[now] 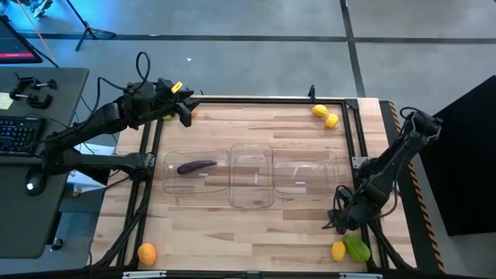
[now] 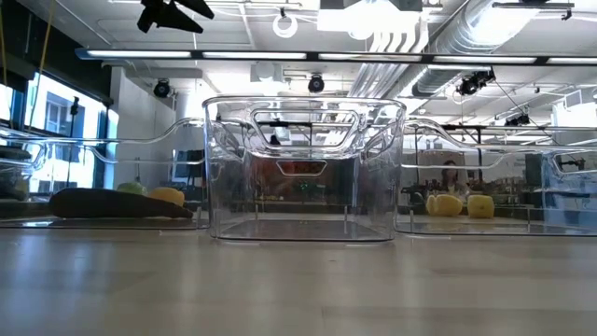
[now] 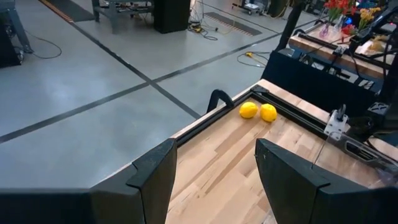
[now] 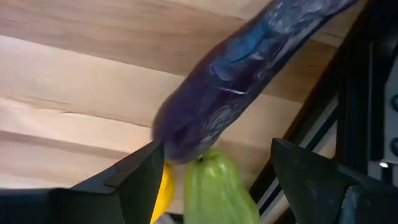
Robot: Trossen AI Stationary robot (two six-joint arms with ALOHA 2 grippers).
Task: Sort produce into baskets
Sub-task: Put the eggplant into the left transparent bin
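Your right tool (image 4: 214,171) hangs spread over the eggplant (image 4: 242,68) at the desk's (image 1: 256,232) near right corner, beside a lemon (image 1: 338,250) and green pear (image 1: 357,247). It looks light, stiff and slick; pinch its middle. The left tool (image 3: 214,165) waits spread, far left.

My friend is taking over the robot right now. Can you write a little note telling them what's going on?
Left gripper: jaws open, empty, by the table's far left corner.
Right gripper: jaws open, low over the near right corner, an eggplant just in front, not gripped, beside a green piece and a lemon.
Done: one eggplant lies in the left basket.
Left: middle basket and right basket empty; two lemons at the far edge, an orange at the near left corner.
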